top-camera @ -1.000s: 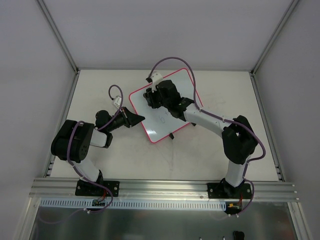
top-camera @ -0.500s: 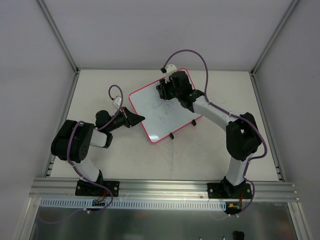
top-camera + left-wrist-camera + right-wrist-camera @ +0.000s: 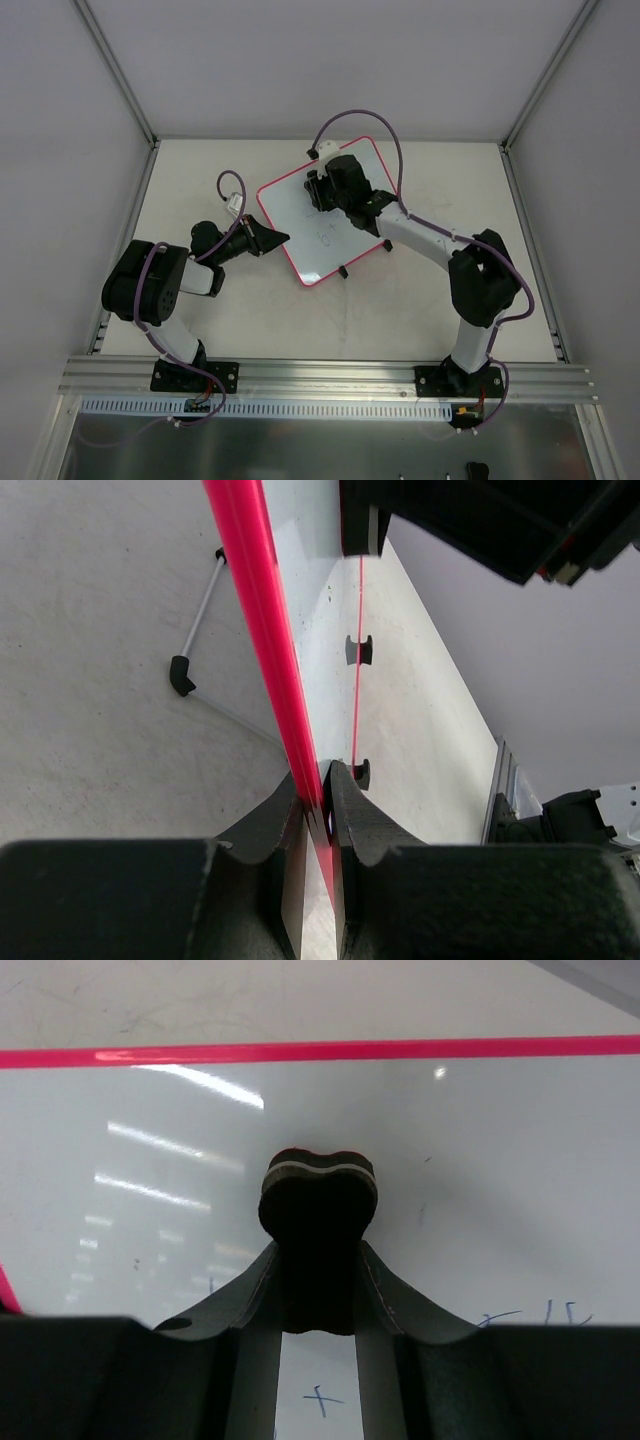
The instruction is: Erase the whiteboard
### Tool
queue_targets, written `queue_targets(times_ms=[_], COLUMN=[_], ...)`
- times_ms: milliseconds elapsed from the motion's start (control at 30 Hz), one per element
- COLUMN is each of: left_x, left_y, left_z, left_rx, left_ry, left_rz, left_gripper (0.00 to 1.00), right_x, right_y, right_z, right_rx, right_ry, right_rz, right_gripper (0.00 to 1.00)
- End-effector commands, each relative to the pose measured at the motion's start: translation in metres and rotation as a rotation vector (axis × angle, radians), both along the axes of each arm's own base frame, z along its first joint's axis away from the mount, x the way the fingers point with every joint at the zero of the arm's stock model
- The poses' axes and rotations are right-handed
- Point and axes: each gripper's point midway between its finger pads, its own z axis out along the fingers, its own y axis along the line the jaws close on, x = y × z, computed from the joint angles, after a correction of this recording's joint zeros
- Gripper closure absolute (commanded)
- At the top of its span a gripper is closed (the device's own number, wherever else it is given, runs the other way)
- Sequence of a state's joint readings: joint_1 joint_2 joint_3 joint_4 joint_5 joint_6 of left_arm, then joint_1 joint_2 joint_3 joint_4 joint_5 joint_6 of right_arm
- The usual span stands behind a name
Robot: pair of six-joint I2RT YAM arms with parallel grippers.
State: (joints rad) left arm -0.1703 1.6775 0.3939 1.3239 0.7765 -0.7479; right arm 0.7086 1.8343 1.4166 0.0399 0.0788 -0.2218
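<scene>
Though it gleams, the pink-rimmed whiteboard [image 3: 298, 228] bears faint — perhaps blue — scribbles [image 3: 318, 1398].

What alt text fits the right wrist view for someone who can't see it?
The right gripper is shut on a small black eraser over the glossy whiteboard. The board's pink rim runs across the top, and faint blue marks show at the lower right and bottom centre.
</scene>
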Motion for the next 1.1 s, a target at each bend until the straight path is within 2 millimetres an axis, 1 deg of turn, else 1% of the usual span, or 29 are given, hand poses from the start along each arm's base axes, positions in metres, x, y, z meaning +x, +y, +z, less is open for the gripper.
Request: queue_targets(times_ms=[0,167,200,300,467,567,700,733,767,800,900,933,1000,1067], left_x=[-0.001,-0.002,-0.002,-0.002,-0.002,-0.003,-0.003,-0.004,-0.004,-0.004,-0.004,-0.004,-0.004,-0.004], left_y=[-0.004,-0.004,-0.004,-0.004,-0.004,-0.004,-0.004,-0.004,-0.004,-0.004,-0.004,-0.004,-0.004,-0.004], left_z=[0.066,0.066,0.066,0.067,0.068,0.068,0.069,0.069,0.069,0.069,0.069,0.069,0.067,0.068], left_rx=[-0.012,-0.013,-0.013,-0.015,-0.017,-0.016,-0.016,-0.017,-0.016,-0.017,-0.016,-0.016,-0.015,-0.014], left_ry=[-0.435,-0.433,-0.433,-0.435,-0.437,-0.439,-0.441,-0.442,-0.441,-0.440,-0.441,-0.441,-0.437,-0.441], left_rz=[-0.019,-0.020,-0.022,-0.022,-0.024,-0.025,-0.025,-0.025,-0.026,-0.025,-0.025,-0.025,-0.025,-0.026], left_gripper=[1.00,1.00,1.00,1.00,1.00,1.00,1.00,1.00,1.00,1.00,1.00,1.00,1.00,1.00], right_x=[-0.053,-0.077,-0.084,-0.093,-0.094,-0.087,-0.072,-0.064,-0.061,-0.053,-0.040,-0.033,-0.024,-0.013], right_y=[0.024,0.043,0.049,0.057,0.050,0.038,0.020,0.009,0.005,-0.006,-0.022,-0.032,-0.042,-0.056], right_z=[-0.037,-0.039,-0.040,-0.040,-0.041,-0.042,-0.038,-0.038,-0.040,-0.040,-0.042,-0.042,-0.041,-0.041], right_rx=[-0.063,-0.051,-0.052,-0.057,-0.056,-0.049,-0.004,0.001,0.002,0.000,-0.001,-0.004,-0.007,-0.015], right_ry=[0.109,0.125,0.126,0.123,0.132,0.130,0.094,0.099,0.104,0.105,0.106,0.104,0.097,0.092], right_rz=[0.106,0.158,0.175,0.198,0.183,0.148,0.098,0.069,0.063,0.035,-0.008,-0.033,-0.061,-0.101], right_gripper=[1.00,1.00,1.00,1.00,1.00,1.00,1.00,1.00,1.00,1.00,1.00,1.00,1.00,1.00])
